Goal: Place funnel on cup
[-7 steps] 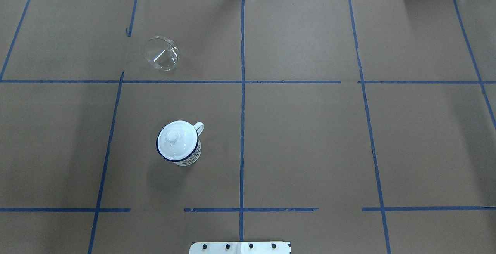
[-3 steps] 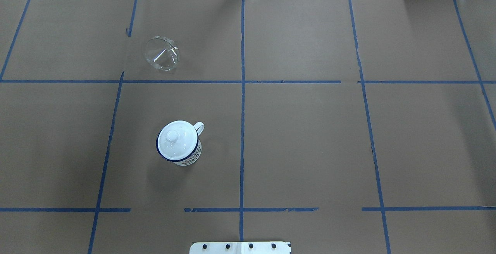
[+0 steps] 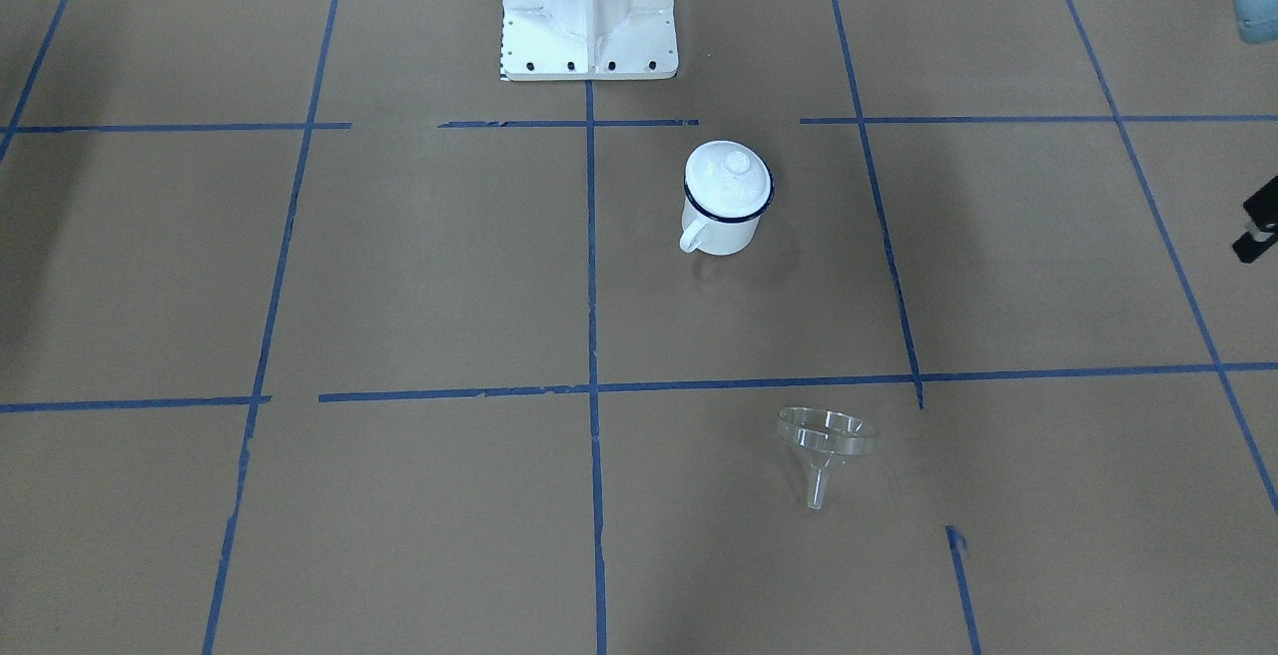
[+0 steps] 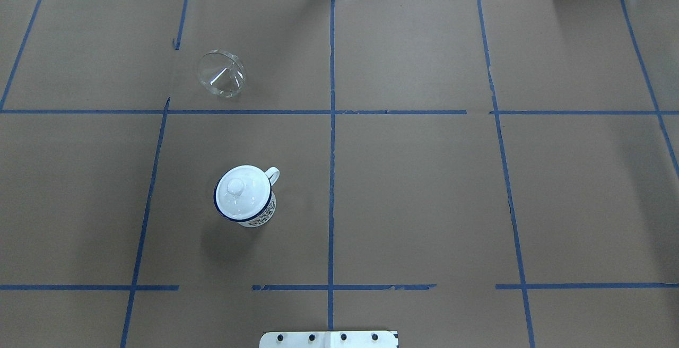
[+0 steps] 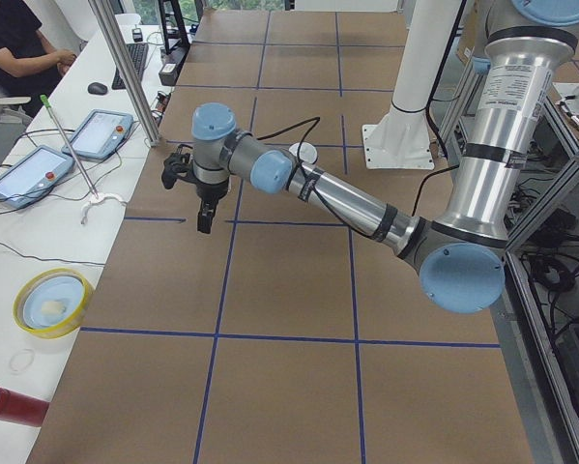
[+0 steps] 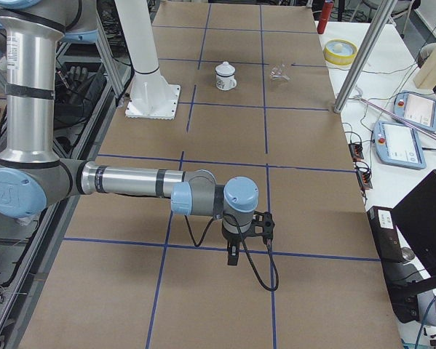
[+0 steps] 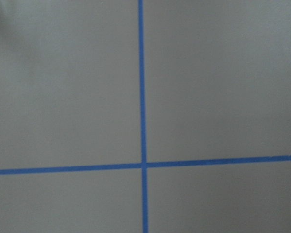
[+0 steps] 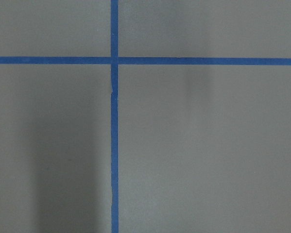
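Brown-paper counter [image 4: 424, 189] with blue tape grid [image 4: 332, 178]. Left hand [image 5: 204, 220] hangs above the left end; fingers apart or together, can't tell. Funnel [image 4: 221, 74] lies tipped on its side, far left-of-centre cell. Cup [image 4: 263, 214] stands upright nearer the robot, well apart from it, knobbed lid [image 4: 236, 191] on top. Right hand [image 6: 234, 256] hangs above the right end; state can't tell.

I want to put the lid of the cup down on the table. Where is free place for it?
The squares right of the centre tape line are bare; the one beside the cup is nearest. Left of the cup is bare too. Between cup and funnel there is less room.
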Controlling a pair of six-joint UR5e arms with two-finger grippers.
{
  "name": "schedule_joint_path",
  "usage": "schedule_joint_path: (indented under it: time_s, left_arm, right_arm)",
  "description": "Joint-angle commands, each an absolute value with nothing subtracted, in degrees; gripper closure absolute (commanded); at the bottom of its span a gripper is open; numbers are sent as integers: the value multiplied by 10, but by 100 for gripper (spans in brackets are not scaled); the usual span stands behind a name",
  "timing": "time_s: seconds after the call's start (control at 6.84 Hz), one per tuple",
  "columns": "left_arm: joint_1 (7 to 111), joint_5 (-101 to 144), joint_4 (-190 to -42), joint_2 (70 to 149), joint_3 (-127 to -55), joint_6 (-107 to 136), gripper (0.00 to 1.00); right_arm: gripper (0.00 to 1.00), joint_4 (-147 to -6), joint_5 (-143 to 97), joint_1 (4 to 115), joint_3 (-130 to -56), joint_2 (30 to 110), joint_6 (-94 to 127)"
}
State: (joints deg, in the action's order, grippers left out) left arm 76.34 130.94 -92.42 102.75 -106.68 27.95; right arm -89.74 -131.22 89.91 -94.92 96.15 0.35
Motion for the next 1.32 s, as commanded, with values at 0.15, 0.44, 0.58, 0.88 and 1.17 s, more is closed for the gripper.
schedule_joint_path:
  time_s: [0.15,0.44,0.58,0.88,1.17]
  left_arm:
    - [571,1233,-924,1084,-1150,524,0]
    - [525,1226,-927,1119,-1143,561,0]
    - [493,1221,-927,1133,-1148,571,0]
    - [400,1156,-924,1151,-1146,688,0]
    - [364,1128,-923,1151,-1133,696,0]
  right_arm:
    - [0,-897,-1312,899,-949,962,4]
    - [0,-897,-1312,899,-949,962,4]
    - [0,-897,-1312,899,-948,962,4]
    - [0,-897,-1312,899,-949,962,4]
    - [0,-897,-1312,899,-949,962,4]
